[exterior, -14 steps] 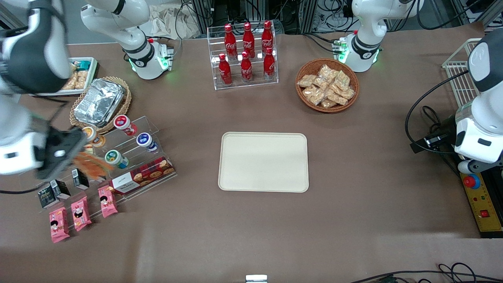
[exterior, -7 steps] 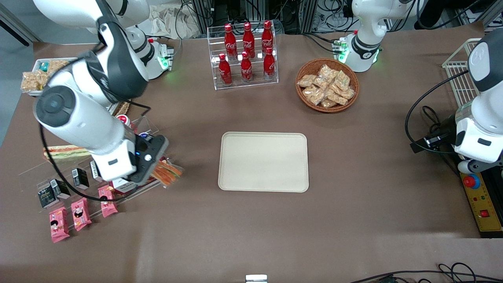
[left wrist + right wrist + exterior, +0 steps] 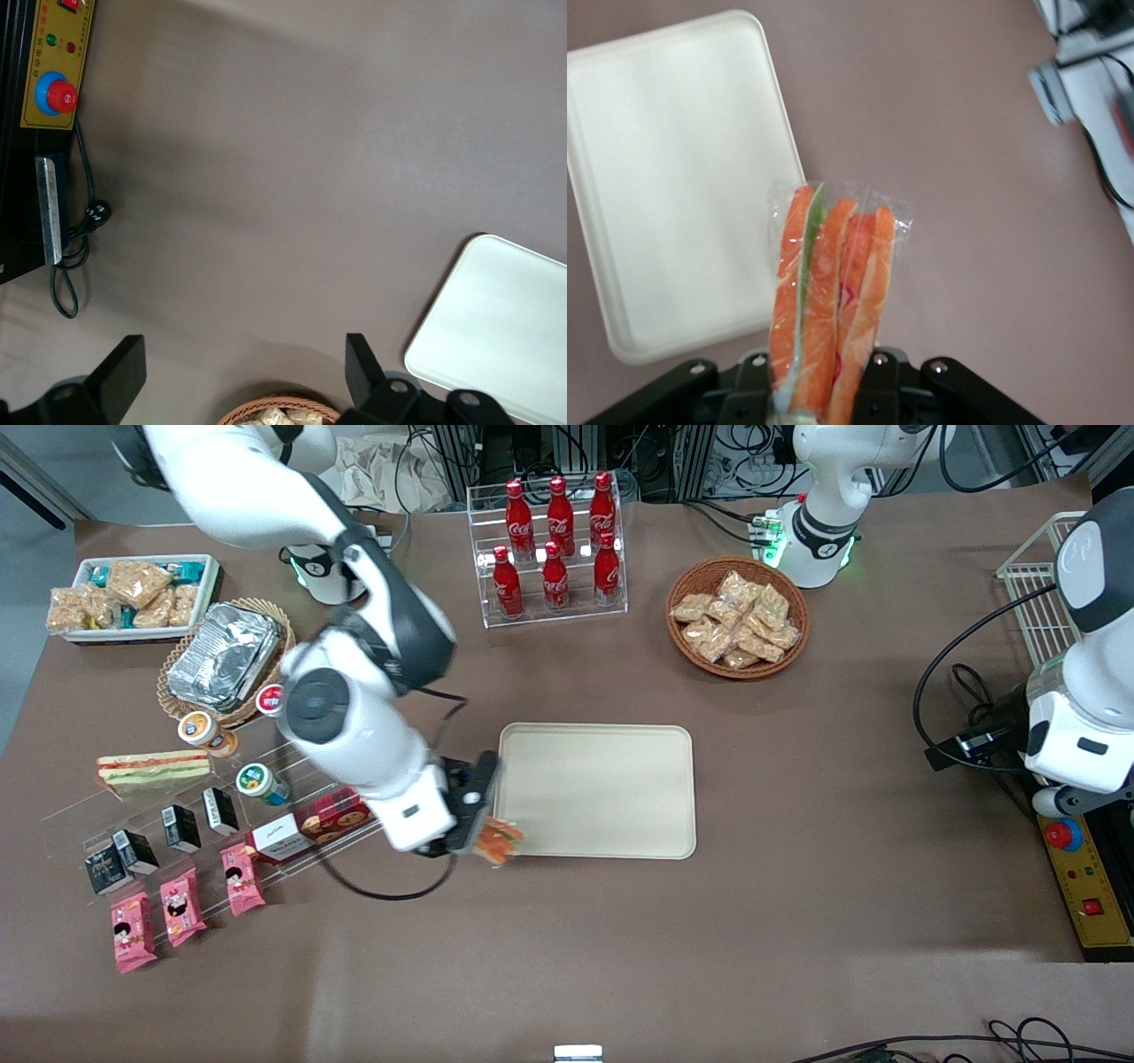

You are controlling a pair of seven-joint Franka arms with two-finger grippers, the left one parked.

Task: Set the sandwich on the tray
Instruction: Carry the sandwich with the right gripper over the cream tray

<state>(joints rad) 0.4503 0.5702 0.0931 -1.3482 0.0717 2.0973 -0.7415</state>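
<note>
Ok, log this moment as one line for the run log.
phase: carry | end effector: shut on bag of carrot sticks | position: at tray corner nearest front camera, working arm's end | carrot sticks: not yet on tray

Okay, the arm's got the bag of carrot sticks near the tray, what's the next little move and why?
Probably carry it a bit farther over the tray before lowering. The gripper, shut on the bag of carrot sticks, hangs at the tray's corner nearest the working arm's end, so the bag overlaps only the rim; the tray's bare middle lies just ahead.
</note>
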